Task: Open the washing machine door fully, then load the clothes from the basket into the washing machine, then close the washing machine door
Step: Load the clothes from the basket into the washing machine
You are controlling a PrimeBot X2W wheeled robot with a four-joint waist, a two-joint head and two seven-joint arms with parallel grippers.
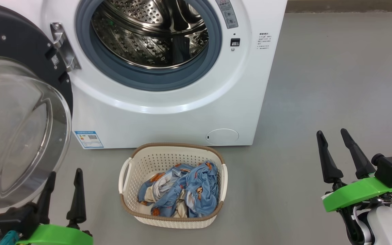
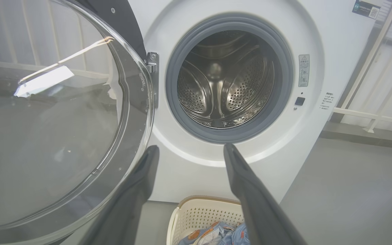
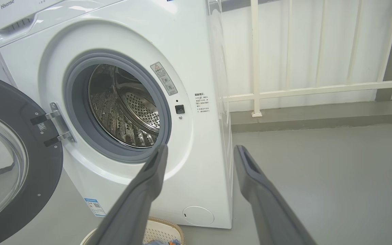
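Workspace: grey floor [image 1: 318, 85], white railing [image 3: 318, 89] far right.
Your left tool [image 1: 65, 172] and right tool [image 1: 331, 131] spread wide, holding nothing.

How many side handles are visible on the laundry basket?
2. The left handle sits on the basket's left side, and the right handle is opposite. None appears hidden.

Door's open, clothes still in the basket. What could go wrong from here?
1. The left gripper sits close by the glass of the washing machine door; reaching for the basket could knock it.
2. The clothes lie tangled; a grab may trail cloth over the grey gasket and jam the door on closing.
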